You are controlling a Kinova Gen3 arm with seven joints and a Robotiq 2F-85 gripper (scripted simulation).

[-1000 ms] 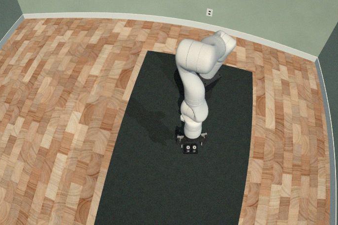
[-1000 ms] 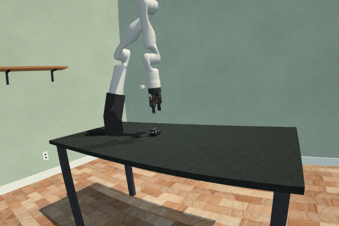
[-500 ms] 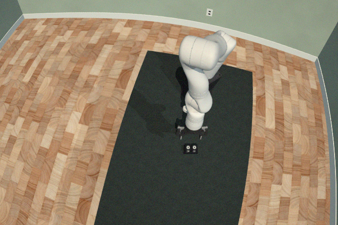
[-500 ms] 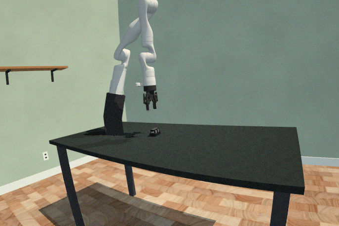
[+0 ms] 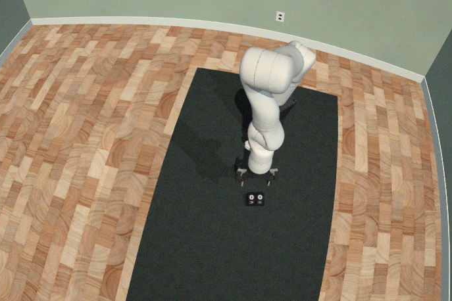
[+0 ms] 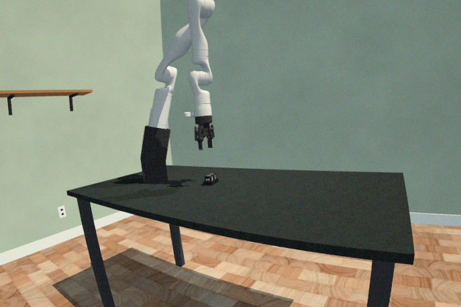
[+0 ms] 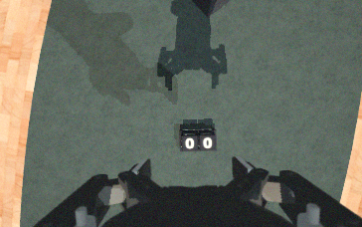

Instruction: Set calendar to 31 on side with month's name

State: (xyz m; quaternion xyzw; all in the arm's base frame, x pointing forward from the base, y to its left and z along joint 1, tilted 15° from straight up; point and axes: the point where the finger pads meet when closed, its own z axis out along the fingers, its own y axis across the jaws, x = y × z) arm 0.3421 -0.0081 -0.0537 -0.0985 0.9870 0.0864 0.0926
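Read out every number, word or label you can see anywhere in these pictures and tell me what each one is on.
"0" on the top face of the left cube in the calendar tray.
"0" on the top face of the right cube beside it.
The cubes' side faces carry pale marks in the top view, too small to read.
The month's name cannot be made out in any view.
No other text shows.

Matt, faintly grainy dark green table top (image 6: 292, 202); smooth white plastic-looking arm shell (image 5: 265, 71) with a soft sheen; matt black gripper (image 6: 205, 145); two dark cubes (image 7: 197, 142) with flat white digits; wood-grain parquet floor (image 5: 73, 142); a wooden wall shelf (image 6: 38, 93) on black brackets
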